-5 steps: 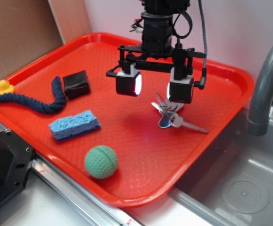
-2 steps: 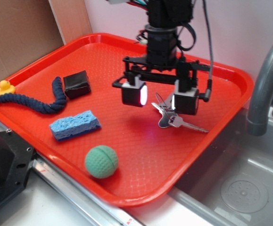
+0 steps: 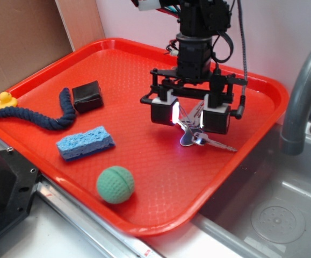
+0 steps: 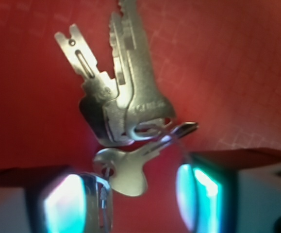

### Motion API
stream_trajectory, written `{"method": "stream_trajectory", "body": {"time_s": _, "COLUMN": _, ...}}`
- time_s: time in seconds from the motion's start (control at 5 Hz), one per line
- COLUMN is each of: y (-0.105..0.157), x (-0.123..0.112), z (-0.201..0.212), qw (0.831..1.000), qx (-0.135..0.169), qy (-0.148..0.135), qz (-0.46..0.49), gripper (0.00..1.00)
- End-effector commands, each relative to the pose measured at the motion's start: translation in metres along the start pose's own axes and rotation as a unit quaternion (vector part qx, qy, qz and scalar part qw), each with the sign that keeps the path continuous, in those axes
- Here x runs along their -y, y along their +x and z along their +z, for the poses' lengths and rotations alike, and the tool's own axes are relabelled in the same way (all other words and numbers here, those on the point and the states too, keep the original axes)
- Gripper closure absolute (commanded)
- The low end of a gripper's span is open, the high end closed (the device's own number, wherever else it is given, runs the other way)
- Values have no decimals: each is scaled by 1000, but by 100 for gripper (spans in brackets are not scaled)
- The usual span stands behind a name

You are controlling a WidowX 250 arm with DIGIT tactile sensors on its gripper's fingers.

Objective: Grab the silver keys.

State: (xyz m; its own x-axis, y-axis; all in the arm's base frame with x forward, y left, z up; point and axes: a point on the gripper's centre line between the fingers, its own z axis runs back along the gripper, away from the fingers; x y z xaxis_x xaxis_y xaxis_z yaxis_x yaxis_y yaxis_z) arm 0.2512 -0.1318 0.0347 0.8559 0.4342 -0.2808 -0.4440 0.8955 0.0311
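Observation:
The silver keys (image 3: 194, 135) lie on the red tray (image 3: 128, 70) near its right side, several shiny keys on a thin ring. In the wrist view the silver keys (image 4: 125, 104) fan out just ahead of the pads, one key head between them. My gripper (image 3: 189, 117) is low over the bunch, open, one lit finger on each side of it. In the wrist view my gripper (image 4: 138, 199) shows a wide gap between the glowing pads (image 4: 65, 204), with the ring close against the right pad.
On the tray lie a green ball (image 3: 115, 184) at the front, a blue sponge (image 3: 85, 142), a dark blue rope (image 3: 42, 117), a black block (image 3: 86, 95) and a yellow duck (image 3: 5, 99) at the left rim. A grey faucet (image 3: 305, 91) and sink stand right.
My gripper has moved right and down onto the keys, and its fingers have come somewhat closer together. The keys have not moved.

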Motion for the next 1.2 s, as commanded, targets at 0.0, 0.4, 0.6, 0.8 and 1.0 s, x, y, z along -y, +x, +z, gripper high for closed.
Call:
{"method": "stream_trajectory", "body": {"time_s": 0.0, "y": 10, "x": -6, "z": 24, "qw": 999, "qx": 34, "qy": 23, "qz": -30, "gripper": 100}}
{"method": "stream_trajectory", "body": {"time_s": 0.4, "y": 19, "x": -47, "z": 97, "qw": 975, "qx": 165, "qy": 102, "qz": -107, "gripper": 100}}
{"method": "stream_trajectory", "body": {"time_s": 0.6, "y": 26, "x": -87, "z": 140, "qw": 969, "qx": 164, "qy": 112, "qz": -149, "gripper": 100}}
{"method": "stream_trajectory", "body": {"time_s": 0.8, "y": 25, "x": -125, "z": 163, "qw": 970, "qx": 166, "qy": 71, "qz": -162, "gripper": 100}}
{"method": "stream_trajectory", "body": {"time_s": 1.0, "y": 22, "x": -135, "z": 182, "qw": 966, "qx": 162, "qy": 73, "qz": -189, "gripper": 100}}
